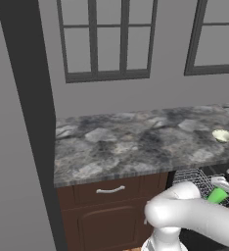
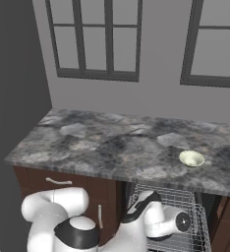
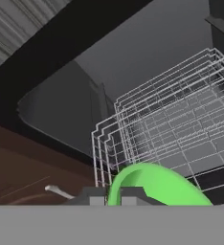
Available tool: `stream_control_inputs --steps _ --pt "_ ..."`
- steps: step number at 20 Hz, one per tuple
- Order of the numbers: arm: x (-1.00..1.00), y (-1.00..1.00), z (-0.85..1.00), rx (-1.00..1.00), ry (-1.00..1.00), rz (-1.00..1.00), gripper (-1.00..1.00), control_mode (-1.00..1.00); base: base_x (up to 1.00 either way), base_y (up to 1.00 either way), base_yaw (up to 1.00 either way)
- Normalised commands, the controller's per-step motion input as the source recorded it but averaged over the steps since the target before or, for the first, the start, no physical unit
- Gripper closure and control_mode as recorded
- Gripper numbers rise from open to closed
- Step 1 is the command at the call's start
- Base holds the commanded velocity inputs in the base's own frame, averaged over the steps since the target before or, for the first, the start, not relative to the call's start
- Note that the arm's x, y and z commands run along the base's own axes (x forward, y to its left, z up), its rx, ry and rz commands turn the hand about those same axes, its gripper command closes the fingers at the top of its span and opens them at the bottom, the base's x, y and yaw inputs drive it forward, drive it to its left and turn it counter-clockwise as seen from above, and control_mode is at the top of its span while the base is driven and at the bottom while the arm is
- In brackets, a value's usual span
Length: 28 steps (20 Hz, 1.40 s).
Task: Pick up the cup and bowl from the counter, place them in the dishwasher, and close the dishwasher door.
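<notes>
The green cup (image 3: 154, 184) hangs at the near corner of the dishwasher's wire rack (image 3: 181, 124), and my gripper (image 3: 114, 196) is shut on its rim. In the left base view the cup (image 1: 217, 195) shows under my gripper (image 1: 224, 189), over the pulled-out rack (image 1: 194, 177) below the counter edge. The pale bowl (image 1: 223, 135) sits upright on the mottled counter (image 1: 136, 142), near its front edge at the right; in the right base view the bowl (image 2: 191, 158) lies just above the rack (image 2: 168, 199). The dishwasher door is lowered open beneath the rack.
Brown cabinets with a silver drawer handle (image 1: 110, 189) stand left of the dishwasher opening. A dark wall panel (image 1: 33, 98) closes the counter's left end. Windows sit on the back wall. My white arm (image 2: 151, 221) reaches over the rack.
</notes>
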Motion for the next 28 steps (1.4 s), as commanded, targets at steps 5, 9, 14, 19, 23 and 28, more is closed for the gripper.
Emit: stream_control_inputs --steps 5,9,14,19,23,28 --pt "0.15 -0.16 -0.29 0.00 0.02 0.00 1.00 -1.00 0.00 0.00 0.00" --pt "0.16 -0.15 -0.28 0.00 0.02 -0.01 1.00 -1.00 0.00 0.00 0.00" --pt "0.17 -0.14 -0.30 0.00 0.03 -0.01 1.00 -1.00 0.00 0.00 0.00" --pt "0.18 -0.13 -0.33 0.00 0.03 -0.01 1.00 -1.00 0.00 0.00 0.00" --pt "0.17 -0.14 -0.34 0.00 0.03 -0.01 1.00 -1.00 0.00 0.00 0.00" --pt "0.18 -0.16 -0.33 0.00 0.03 -0.01 1.00 -1.00 0.00 0.00 0.00"
